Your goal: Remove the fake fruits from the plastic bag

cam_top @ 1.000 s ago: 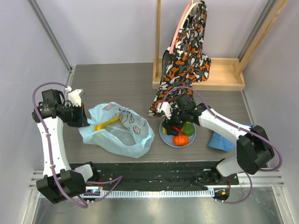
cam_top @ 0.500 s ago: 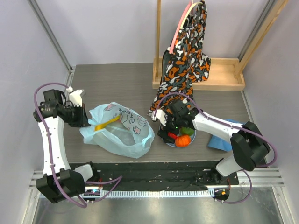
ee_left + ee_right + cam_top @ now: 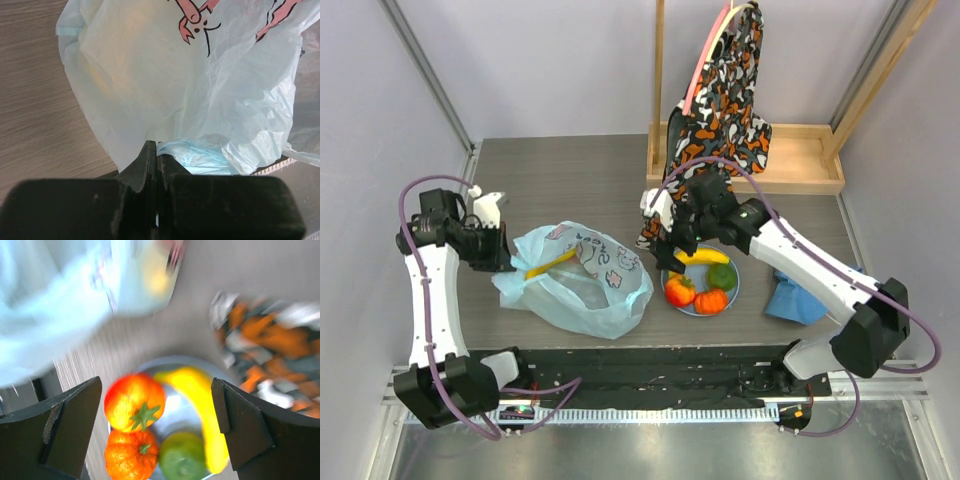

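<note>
Pinching the plastic bag (image 3: 582,287) by its edge with the left gripper (image 3: 156,150), jaws squeezed tight on it. Hanging over the plate (image 3: 735,291) with the right gripper (image 3: 155,390), jaws wide apart, holding nothing. On the plate: banana (image 3: 702,257), red fruit (image 3: 679,290), orange fruit (image 3: 710,300), green fruit (image 3: 722,277). Inside the bag: a yellow thing (image 3: 548,264).

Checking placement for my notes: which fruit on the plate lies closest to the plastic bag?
The red round fruit, on the plate's edge toward the plastic bag; the orange ribbed fruit, green fruit and banana sit farther off.
</note>
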You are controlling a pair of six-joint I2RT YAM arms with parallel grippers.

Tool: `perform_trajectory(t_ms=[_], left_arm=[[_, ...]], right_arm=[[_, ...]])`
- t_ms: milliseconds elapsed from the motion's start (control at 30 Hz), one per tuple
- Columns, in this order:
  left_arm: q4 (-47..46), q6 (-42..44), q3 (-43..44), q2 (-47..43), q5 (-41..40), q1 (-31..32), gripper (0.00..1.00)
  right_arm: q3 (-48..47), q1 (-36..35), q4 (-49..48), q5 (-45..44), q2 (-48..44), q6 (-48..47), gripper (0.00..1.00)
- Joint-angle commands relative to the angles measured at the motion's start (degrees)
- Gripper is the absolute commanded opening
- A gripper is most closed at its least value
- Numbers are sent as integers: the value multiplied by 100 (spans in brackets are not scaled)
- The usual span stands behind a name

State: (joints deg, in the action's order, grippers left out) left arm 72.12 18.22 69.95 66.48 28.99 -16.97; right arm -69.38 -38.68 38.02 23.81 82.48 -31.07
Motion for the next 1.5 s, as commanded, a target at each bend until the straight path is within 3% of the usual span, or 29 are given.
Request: perform_trajectory(t_ms=[0,133,200,400,567,667,767,800,967,1133,1333,1433,1467], left_arm=[[347,340,194,-398,-183,18,0],[321,253,343,-750,-166,18,0],[338,165,440,-785,0,18,0],[505,77,835,-785,203,18,0],[593,129,985,-847,124,18,0],[471,59,994,-891,159,18,0],[145,-204,1073,-821,352,36,0],[84,-300,1238,-681,422,45,0],[31,-512,2170,-197,880,159,0],[-102,-679,2926,-249,1072,185,0],[847,-92,2577,-897,1039,194,0],[1155,102,1665,-1285,775,194,0],[1251,251,1253,-1452,740,194,0]], right_arm=[[-918,-44,-275,492,-259,566,98],[-1585,-280,-1024,607,294,1217,92],[-1771,-570,-1270,327,749,1270,94],[-2368,-1106,-1122,-7,1805,1244,98],[-2536,-1248,-1174,-465,2071,1305,98],[-2431,-1248,-1525,-956,1992,1288,77],[-2588,-1178,-1736,-1589,2079,858,13],[-2685,-1134,-1858,-1712,2088,735,1],[-3300,-818,-2518,-2222,2123,593,1],[-3573,-861,-2520,-2048,1781,672,1],[-1976,-1256,-2168,-1617,718,777,1],[-956,-1414,-2044,-1573,331,1015,1],[-589,-1423,-2044,-1590,252,1067,7]])
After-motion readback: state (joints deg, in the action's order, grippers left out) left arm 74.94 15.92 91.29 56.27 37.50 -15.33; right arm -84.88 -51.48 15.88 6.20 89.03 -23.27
